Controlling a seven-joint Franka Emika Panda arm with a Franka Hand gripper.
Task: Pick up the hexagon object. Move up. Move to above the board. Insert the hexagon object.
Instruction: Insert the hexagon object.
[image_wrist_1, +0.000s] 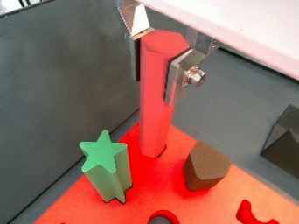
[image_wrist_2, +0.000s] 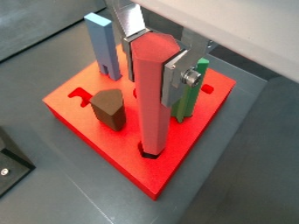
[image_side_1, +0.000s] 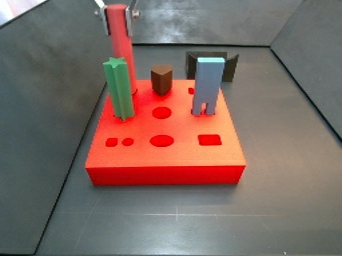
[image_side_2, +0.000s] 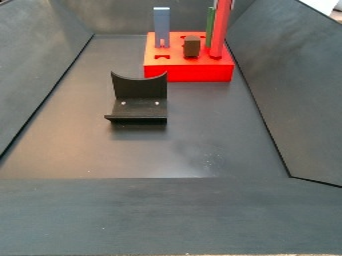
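We see the gripper (image_wrist_2: 152, 54) above a corner of the board (image_wrist_2: 176, 162), and its fingers (image_wrist_2: 177, 77) are closed on the upper part of the hexagon object (image_wrist_2: 152, 96). This red bar stands upright, and its lower end sits in a hole at the board's corner. In a side view the green star-topped peg (image_side_1: 119, 88) stands just beside it near the same edge. The dark brown peg (image_side_1: 162, 80) and the blue peg (image_side_1: 209, 84) stand further along the board. The fixture (image_side_2: 136, 98) rests on the floor, well apart from the board.
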